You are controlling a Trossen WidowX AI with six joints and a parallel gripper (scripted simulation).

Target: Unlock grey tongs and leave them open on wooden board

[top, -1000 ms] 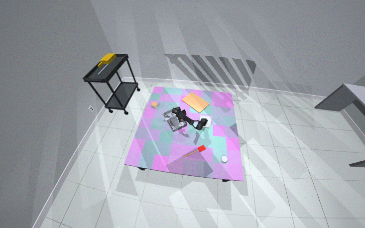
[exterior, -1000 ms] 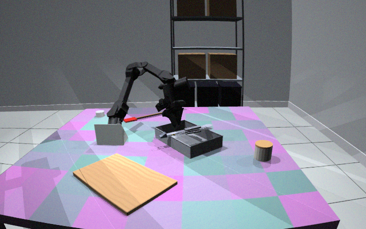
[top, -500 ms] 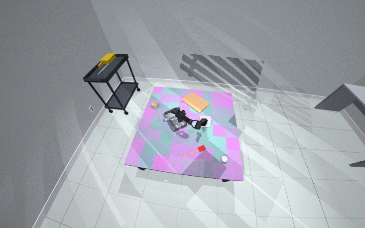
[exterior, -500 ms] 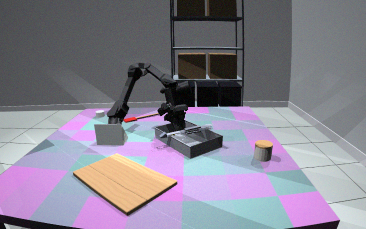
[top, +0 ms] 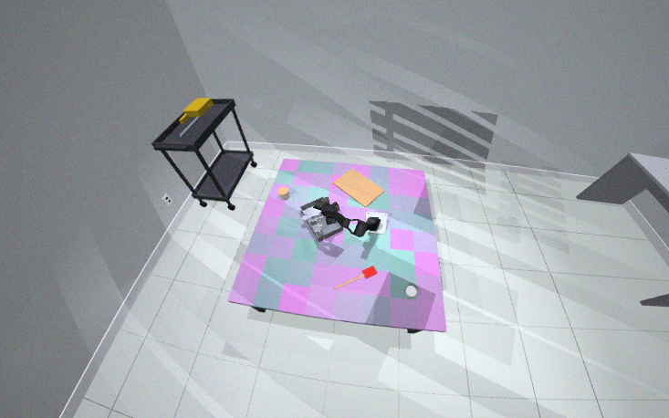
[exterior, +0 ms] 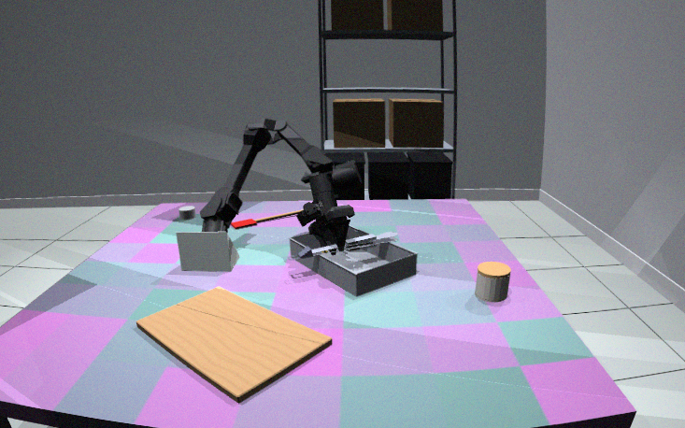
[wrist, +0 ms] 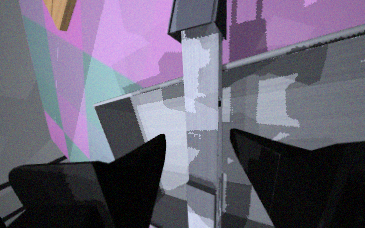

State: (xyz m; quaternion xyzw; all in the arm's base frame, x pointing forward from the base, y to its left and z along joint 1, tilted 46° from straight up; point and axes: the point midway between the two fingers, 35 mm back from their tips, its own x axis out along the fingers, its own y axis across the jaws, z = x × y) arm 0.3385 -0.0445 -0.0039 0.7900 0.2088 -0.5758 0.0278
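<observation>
The grey tongs [exterior: 365,244] [wrist: 202,110] lie across the roasting tin [top: 331,235] [exterior: 384,276] [wrist: 116,122], their arms close together. Their end with a dark grey block [exterior: 306,252] [wrist: 195,19] sticks out past the tin's rim. My gripper [exterior: 336,250] [wrist: 197,136] is open and points down over the tin. In the wrist view its fingertips stand on either side of the tongs, with a visible gap on each side. The wooden board [top: 358,188] [exterior: 233,340] [wrist: 61,12] lies flat on the table, apart from the tin, with nothing on it.
A lidded round container [top: 283,193] [exterior: 492,284] stands beyond the tin from my base. A red spatula [top: 370,272] [exterior: 243,223] and a small white cylinder [top: 411,291] [exterior: 187,212] are on the table's other side. A grey panel [exterior: 204,252] stands by my base.
</observation>
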